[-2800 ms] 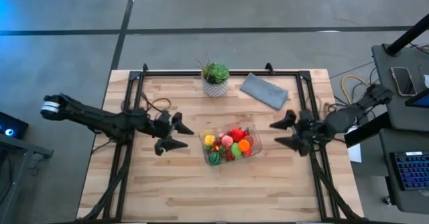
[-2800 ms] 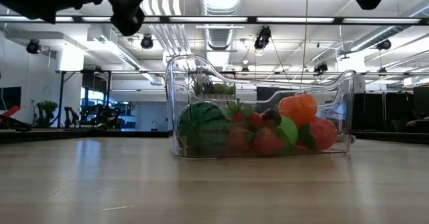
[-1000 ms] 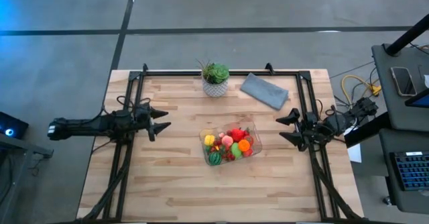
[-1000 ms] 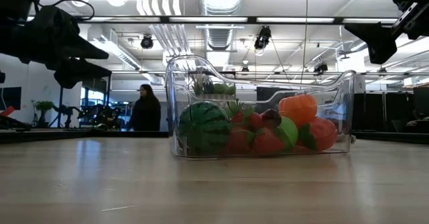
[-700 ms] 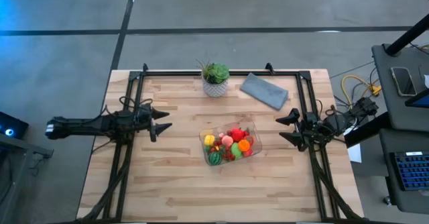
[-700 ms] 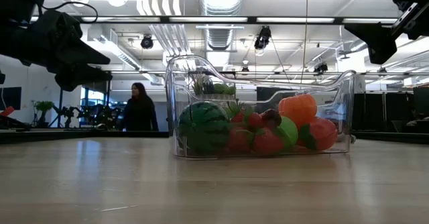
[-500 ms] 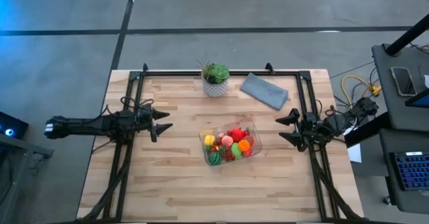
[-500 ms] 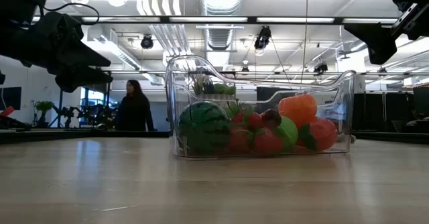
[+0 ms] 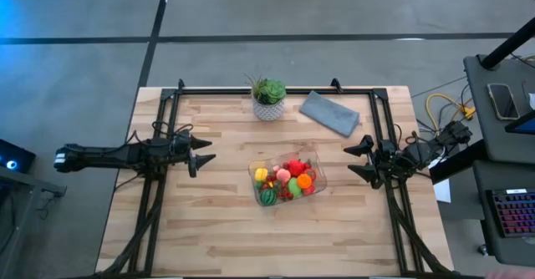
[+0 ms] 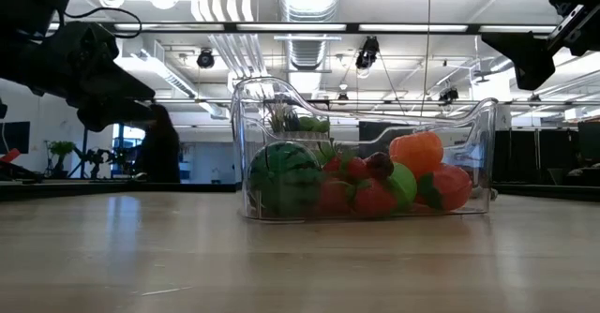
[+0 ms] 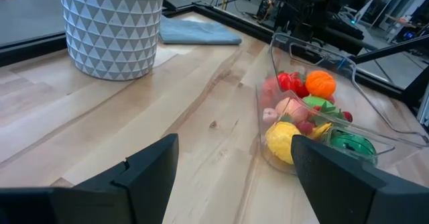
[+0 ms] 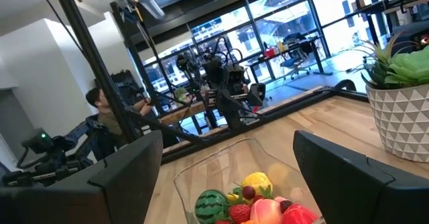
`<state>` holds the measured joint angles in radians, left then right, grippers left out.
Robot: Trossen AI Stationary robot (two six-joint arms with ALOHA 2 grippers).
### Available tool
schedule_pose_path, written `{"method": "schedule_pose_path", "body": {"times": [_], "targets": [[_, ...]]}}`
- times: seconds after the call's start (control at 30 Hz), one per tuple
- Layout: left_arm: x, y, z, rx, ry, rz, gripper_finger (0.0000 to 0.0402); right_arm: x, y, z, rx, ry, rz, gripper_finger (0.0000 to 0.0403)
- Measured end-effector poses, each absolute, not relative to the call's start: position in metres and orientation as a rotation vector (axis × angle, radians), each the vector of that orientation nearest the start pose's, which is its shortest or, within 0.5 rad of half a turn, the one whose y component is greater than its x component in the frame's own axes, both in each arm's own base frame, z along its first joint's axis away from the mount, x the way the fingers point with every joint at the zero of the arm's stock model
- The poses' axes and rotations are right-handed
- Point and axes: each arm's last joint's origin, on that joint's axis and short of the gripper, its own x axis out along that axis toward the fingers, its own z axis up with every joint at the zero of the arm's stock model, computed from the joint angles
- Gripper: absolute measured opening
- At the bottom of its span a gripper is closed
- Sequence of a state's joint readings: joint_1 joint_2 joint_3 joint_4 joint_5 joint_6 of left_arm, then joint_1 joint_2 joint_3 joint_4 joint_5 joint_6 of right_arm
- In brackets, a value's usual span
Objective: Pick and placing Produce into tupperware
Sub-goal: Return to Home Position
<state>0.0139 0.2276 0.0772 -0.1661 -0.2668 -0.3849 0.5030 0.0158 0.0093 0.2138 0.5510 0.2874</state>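
The clear tupperware (image 9: 285, 181) stands on its base near the middle of the wooden table. The produce (image 9: 284, 180) lies piled inside it: a striped green melon (image 10: 283, 176), red strawberries, an orange piece (image 10: 416, 151), a yellow piece (image 11: 283, 135) and green ones. My left gripper (image 9: 200, 149) hangs open over the table's left side, well clear of the container. My right gripper (image 9: 359, 160) hangs open over the right side, also clear of it. Both point toward the container and hold nothing.
A potted plant in a white patterned pot (image 9: 268, 98) and a folded grey cloth (image 9: 330, 112) sit near the far edge. Black frame rails (image 9: 158, 137) run along the left, right and far sides. Bare wood (image 9: 251, 237) lies toward the near edge. A person (image 12: 107, 119) shows beyond the table.
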Motion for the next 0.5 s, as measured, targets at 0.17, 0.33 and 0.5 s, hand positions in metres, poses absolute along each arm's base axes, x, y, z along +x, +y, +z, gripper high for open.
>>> {"method": "schedule_pose_path", "body": {"times": [0.17,0.33,0.5], "targets": [[0.105,0.0091,0.1558,-0.339,0.259,0.335,0.0274,0.0878,0.031,0.1851,0.391,-0.185,-0.021,0.0327],[0.1052,0.0091,0.1554,-0.339,0.262,0.336,0.0274,0.0877,0.031,0.1853,0.392,-0.186,-0.021,0.0327],[0.1052,0.0091,0.1554,-0.339,0.261,0.336,0.0274,0.0877,0.031,0.1853,0.392,-0.186,-0.022,0.0327]]}}
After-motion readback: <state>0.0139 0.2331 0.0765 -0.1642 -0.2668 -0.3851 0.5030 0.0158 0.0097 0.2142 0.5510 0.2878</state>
